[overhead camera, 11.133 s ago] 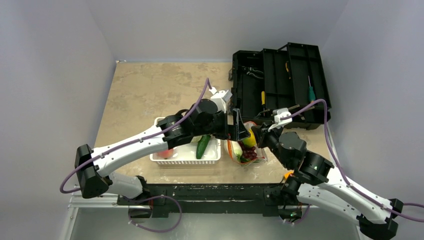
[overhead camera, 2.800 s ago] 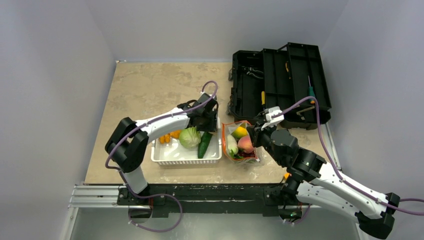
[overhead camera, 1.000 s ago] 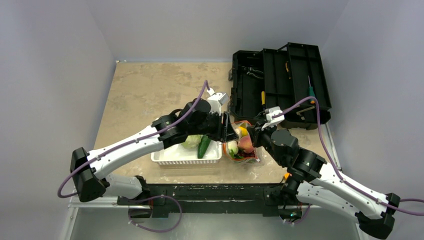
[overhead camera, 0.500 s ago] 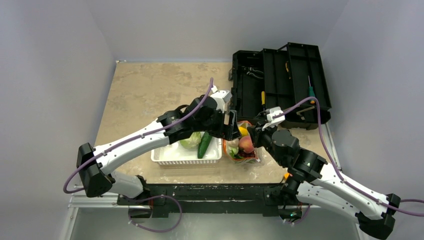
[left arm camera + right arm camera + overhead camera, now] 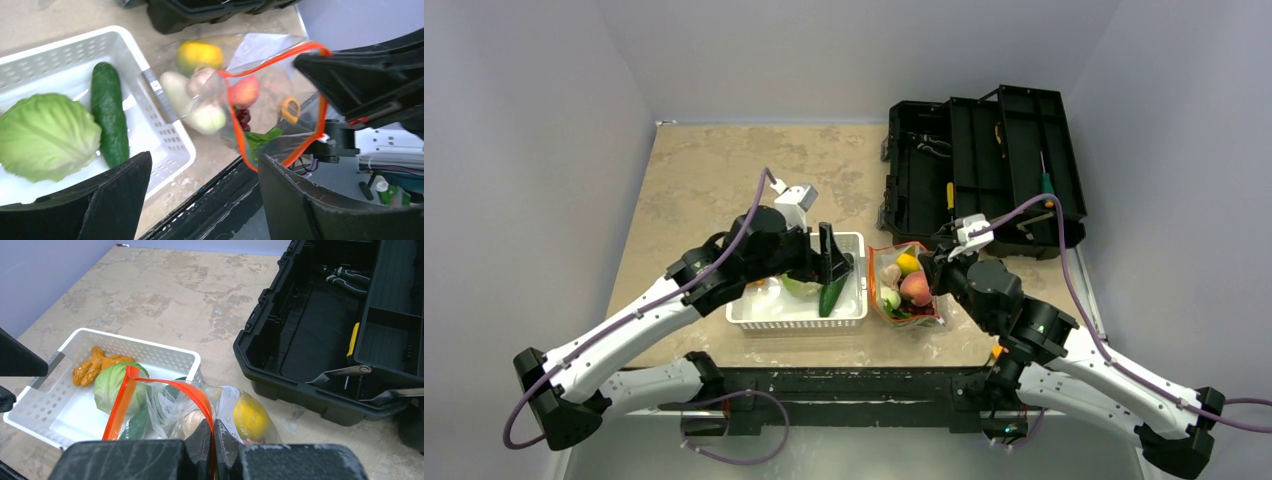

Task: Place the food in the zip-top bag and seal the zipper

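Your left gripper (image 5: 202,170) hovers over the white basket (image 5: 796,319), its fingers wide apart and empty. Cabbage (image 5: 47,135), cucumber (image 5: 110,120) and orange pieces (image 5: 95,367) lie inside the basket. Just beside the basket, on its right in the top view, the clear bag (image 5: 265,50) stands open, with its zipper (image 5: 119,405) looped wide. Your right gripper (image 5: 212,429) is clamped on the zipper at the side of the bag away from the basket. Mango (image 5: 250,417), peach (image 5: 245,92) and grapes (image 5: 242,117) sit in the bag.
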Controlling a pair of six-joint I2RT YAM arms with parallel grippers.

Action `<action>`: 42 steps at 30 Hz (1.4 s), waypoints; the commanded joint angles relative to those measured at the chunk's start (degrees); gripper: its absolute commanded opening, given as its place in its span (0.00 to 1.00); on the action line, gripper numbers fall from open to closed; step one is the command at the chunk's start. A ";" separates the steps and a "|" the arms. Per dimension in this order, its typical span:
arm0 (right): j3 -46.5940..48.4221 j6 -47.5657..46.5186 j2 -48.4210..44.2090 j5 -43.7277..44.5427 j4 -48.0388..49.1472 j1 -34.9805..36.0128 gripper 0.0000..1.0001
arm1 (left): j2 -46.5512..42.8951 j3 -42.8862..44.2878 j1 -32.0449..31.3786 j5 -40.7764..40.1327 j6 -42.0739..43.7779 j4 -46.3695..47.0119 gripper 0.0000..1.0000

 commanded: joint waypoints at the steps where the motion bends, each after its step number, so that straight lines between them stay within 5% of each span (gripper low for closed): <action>1: 0.09 0.24 0.04 -0.10 1.71 0.10 0.00 | -2.92 -3.64 2.41 -0.68 -0.09 -1.39 0.77; 8: 0.50 0.16 0.33 0.07 1.49 0.10 0.00 | 0.12 -3.71 2.94 -6.07 0.80 -4.69 0.71; 15: 0.61 0.13 0.33 0.42 1.12 0.10 0.00 | 8.78 -2.33 3.50 -5.51 3.12 -2.11 0.54; 25: 0.53 0.30 0.31 0.60 0.88 0.10 0.00 | 25.75 8.15 3.78 -6.77 10.45 -4.34 0.45; 42: 0.19 0.48 0.35 0.34 1.07 0.10 0.00 | 41.99 15.44 4.43 -8.75 16.04 -8.05 0.50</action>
